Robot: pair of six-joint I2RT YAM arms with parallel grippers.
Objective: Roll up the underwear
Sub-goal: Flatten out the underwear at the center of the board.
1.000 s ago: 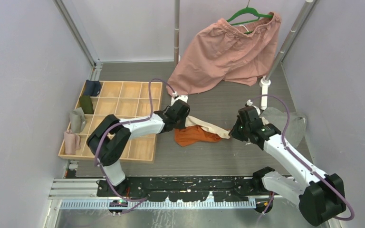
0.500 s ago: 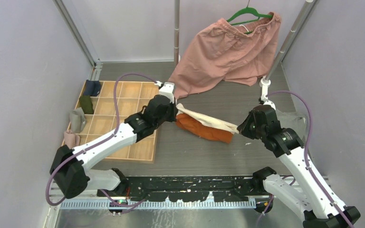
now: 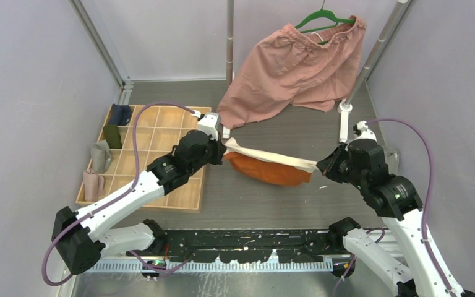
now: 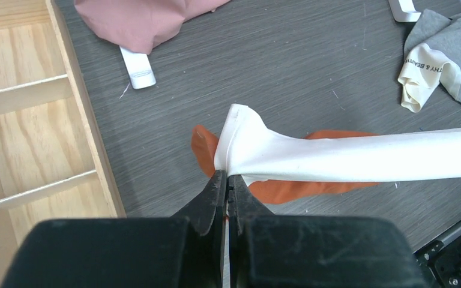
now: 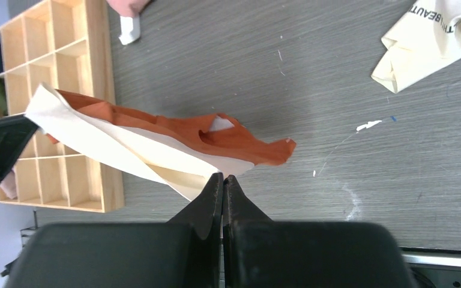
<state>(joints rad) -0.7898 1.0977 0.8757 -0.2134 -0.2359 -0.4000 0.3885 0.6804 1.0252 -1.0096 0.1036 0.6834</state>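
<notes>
The rust-orange underwear (image 3: 266, 172) hangs stretched between my two grippers, above the dark table. Its cream waistband (image 3: 272, 156) is pulled taut in a straight strip, and the orange cloth sags below it. My left gripper (image 3: 222, 148) is shut on the waistband's left end (image 4: 234, 135), beside the tray's edge. At the other end my right gripper (image 3: 321, 167) is shut on the cream band (image 5: 156, 156). The grey underwear (image 4: 456, 48) with cream trim (image 4: 423, 75) lies crumpled at the right, mostly hidden behind my right arm in the top view.
A wooden divided tray (image 3: 154, 154) sits at the left, with rolled garments in its leftmost cells. Big pink shorts (image 3: 297, 68) hang from a green hanger at the back, their hem resting on the table. A rack's poles and white foot (image 3: 344, 120) stand behind.
Both grippers have risen and moved apart. The orange underwear went from a crumpled heap on the table to hanging with its waistband stretched straight.
</notes>
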